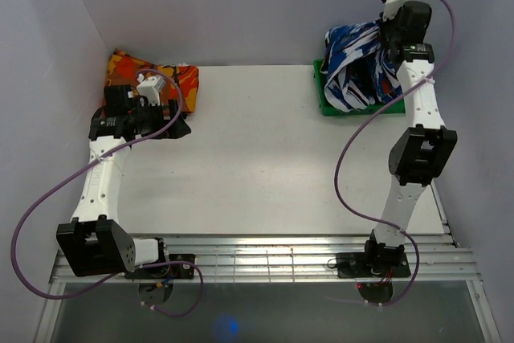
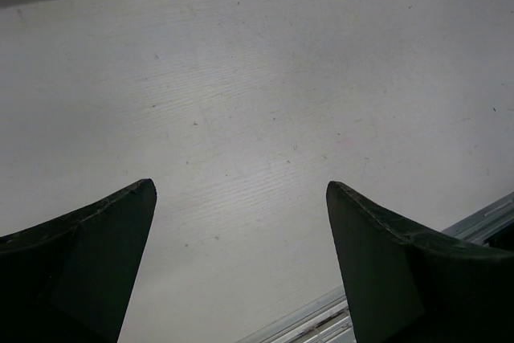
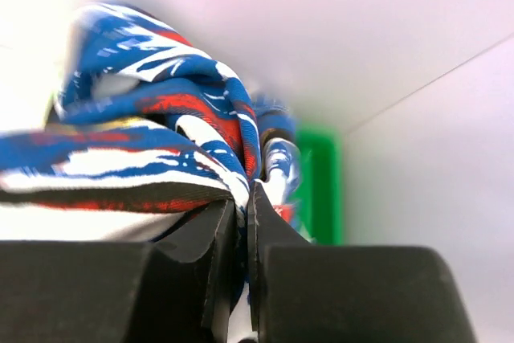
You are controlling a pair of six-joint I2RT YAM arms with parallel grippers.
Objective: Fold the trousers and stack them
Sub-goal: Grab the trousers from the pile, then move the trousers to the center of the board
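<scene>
Blue-streaked trousers (image 1: 353, 62) rise bunched from green bin (image 1: 323, 98), far right corner. Right gripper (image 3: 243, 202) pinched tight on a fold. Left gripper (image 2: 241, 190) spread wide, holding nothing, far left. Step: pick-up. Next, likely: lift clear, carry to table (image 1: 257, 158) centre.

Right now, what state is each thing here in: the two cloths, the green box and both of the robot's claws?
trousers: unfolded, bunched and hanging from the right gripper over the green bin, one fold pinched.
green bin: at the table's far right, beneath the trousers.
right gripper: shut on the trousers.
left gripper: open, nothing between its fingers, over bare table.
orange patterned cloth: folded, lying at the far left.
</scene>
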